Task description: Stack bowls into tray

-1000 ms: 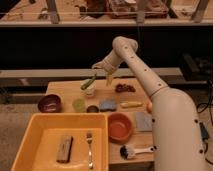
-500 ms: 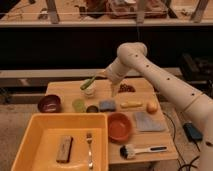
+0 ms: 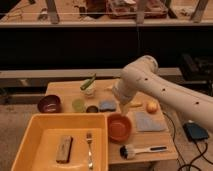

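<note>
Yellow plastic tray [image 3: 70, 116]: raised walls, set at the near left of the wooden table [image 3: 62, 90], below and left of the gripper [image 3: 121, 100]. Contents: brown rectangular block [image 3: 64, 148], fork [image 3: 89, 150], lying side by side; bare floor to the left of the block.

Gripper: on a white arm reaching in from the right, over mid-table just right of a blue-grey sponge [image 3: 107, 105]; open.

Orange-red bowl [image 3: 119, 127]: on the table, directly below the gripper, touching or just beside the tray's right wall.

Dark maroon bowl [image 3: 49, 104]: well left of the gripper, near the table's left edge, just behind the tray.

Green cup [image 3: 78, 104]: left of the gripper, between maroon bowl and sponge.

Grey-blue pad [image 3: 148, 121]: lower right of the gripper.

Brush [image 3: 135, 150]: near the front edge, beneath the orange-red bowl.
</note>
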`<state>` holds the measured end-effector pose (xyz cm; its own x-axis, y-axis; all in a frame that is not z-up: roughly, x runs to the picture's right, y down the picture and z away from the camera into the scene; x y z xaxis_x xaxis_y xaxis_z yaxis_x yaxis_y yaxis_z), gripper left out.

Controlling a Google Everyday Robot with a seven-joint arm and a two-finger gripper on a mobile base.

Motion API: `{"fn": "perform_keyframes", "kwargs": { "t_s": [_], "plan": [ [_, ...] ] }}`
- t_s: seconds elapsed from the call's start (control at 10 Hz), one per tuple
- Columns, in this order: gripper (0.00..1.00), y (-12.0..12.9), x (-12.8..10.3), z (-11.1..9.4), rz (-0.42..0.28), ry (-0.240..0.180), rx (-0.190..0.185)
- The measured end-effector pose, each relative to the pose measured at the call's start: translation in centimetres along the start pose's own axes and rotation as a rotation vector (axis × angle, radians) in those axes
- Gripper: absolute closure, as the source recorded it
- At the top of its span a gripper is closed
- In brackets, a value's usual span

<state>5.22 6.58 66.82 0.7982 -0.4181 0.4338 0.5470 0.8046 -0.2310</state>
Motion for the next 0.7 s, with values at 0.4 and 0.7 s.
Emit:
{"fn": "perform_keyframes", "kwargs": {
  "t_s": [0.4, 0.7],
  "plan": [
    [0.2, 1.0, 0.5, 0.3, -0.004, -0.01, 0.024],
    [0.2, 5.3, 2.9, 0.9, -0.02, -0.082, 0.083]
  ]
}}
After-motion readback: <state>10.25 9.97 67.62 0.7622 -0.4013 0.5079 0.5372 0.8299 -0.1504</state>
